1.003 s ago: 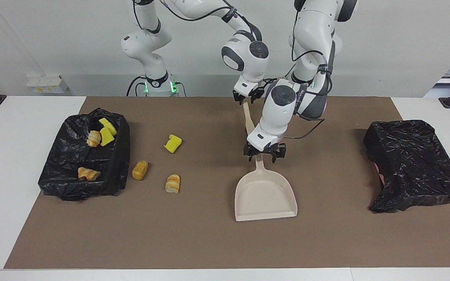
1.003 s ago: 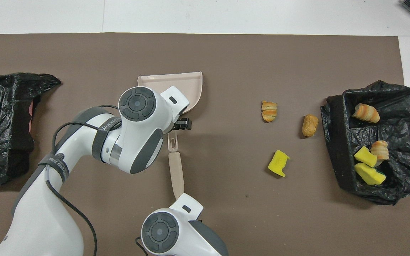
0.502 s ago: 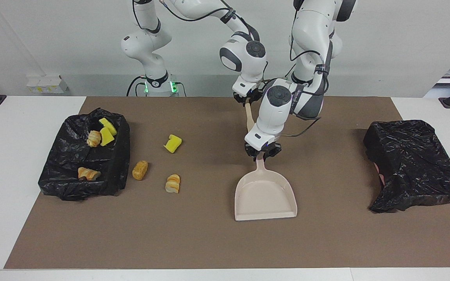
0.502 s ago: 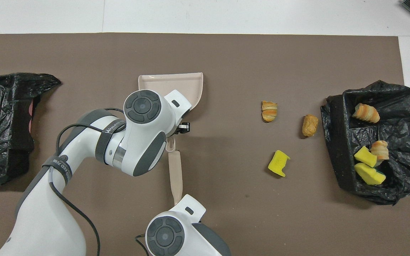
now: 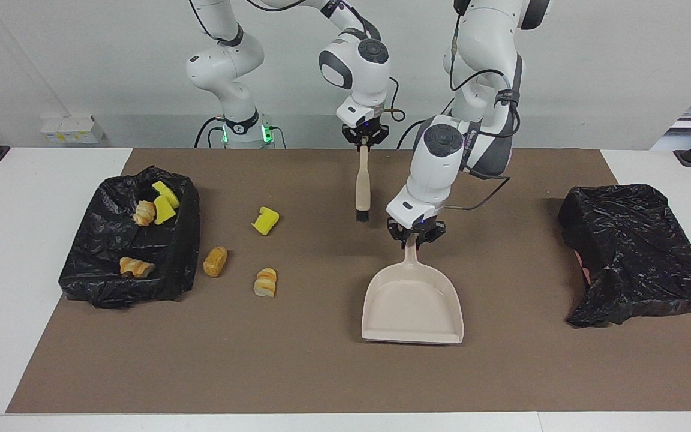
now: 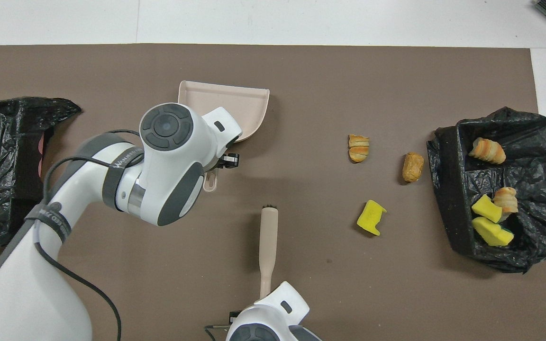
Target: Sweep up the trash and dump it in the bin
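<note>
My left claw [image 5: 416,237] is clamped tight on the handle of the beige dustpan [image 5: 412,305], and the pan hangs from it with its open mouth pointing away from me, over the brown mat [image 5: 321,372] that covers the desk [image 5: 21,360]. My right claw [image 5: 364,135] is pinched shut on the near end of the beige brush [image 5: 362,180], which sticks out roughly level, away from me, bristles at the far end, clear of the mat and beside the dustpan handle on the side toward my right arm's end.

Now the trash. Three pieces lie loose on the mat: a yellow foam wedge [image 5: 266,220], a tan bread chunk [image 5: 215,261] just beside the bin, and a striped bread chunk [image 5: 266,282] a little farther from me than the wedge. The other four sit in the black-lined bin [image 5: 111,282] at my right arm's end: two yellow wedges [image 5: 164,202], a bread roll [image 5: 144,213] touching them, and another bread piece [image 5: 134,266] farther from me.

A second black bag [image 5: 639,252] sits crumpled at my left arm's end of the desk.
</note>
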Controlling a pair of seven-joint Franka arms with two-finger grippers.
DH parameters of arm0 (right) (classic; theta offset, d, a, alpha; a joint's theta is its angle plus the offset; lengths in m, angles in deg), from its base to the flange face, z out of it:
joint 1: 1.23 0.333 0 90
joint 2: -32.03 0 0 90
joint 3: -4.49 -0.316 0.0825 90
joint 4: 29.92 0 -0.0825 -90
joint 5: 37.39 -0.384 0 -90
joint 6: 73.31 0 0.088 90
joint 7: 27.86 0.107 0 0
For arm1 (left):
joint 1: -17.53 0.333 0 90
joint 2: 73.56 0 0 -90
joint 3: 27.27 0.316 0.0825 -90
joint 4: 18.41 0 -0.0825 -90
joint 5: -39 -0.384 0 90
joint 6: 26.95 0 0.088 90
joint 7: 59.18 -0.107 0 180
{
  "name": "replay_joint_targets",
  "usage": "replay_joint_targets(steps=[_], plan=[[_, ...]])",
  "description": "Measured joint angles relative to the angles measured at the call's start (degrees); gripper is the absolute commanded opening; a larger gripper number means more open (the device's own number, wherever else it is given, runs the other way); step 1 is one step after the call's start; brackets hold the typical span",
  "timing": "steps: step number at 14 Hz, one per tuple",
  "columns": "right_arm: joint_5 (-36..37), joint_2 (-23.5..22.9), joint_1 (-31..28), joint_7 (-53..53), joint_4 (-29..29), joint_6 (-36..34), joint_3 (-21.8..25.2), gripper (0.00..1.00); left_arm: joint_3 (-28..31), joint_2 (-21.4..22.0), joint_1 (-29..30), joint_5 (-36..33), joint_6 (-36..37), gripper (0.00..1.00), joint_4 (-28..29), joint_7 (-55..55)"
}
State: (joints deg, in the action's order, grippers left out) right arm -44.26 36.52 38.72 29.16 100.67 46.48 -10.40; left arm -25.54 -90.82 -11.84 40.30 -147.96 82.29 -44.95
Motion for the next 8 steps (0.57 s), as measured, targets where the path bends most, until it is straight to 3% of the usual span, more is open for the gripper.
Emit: replay_joint_targets(steps=[4,8], plan=[[4.4,4.0,-6.9,0.2,0.5,-9.9,0.3,0.00,0.2,0.6,6.1,-0.1,8.8,0.00,-5.8,-19.3],[8.3,6.0,-17.2,-5.0,0.5,-17.3,0.5,0.00,0.2,0.3,8.1,-1.6,11.7,0.00,-7.7,-37.4]])
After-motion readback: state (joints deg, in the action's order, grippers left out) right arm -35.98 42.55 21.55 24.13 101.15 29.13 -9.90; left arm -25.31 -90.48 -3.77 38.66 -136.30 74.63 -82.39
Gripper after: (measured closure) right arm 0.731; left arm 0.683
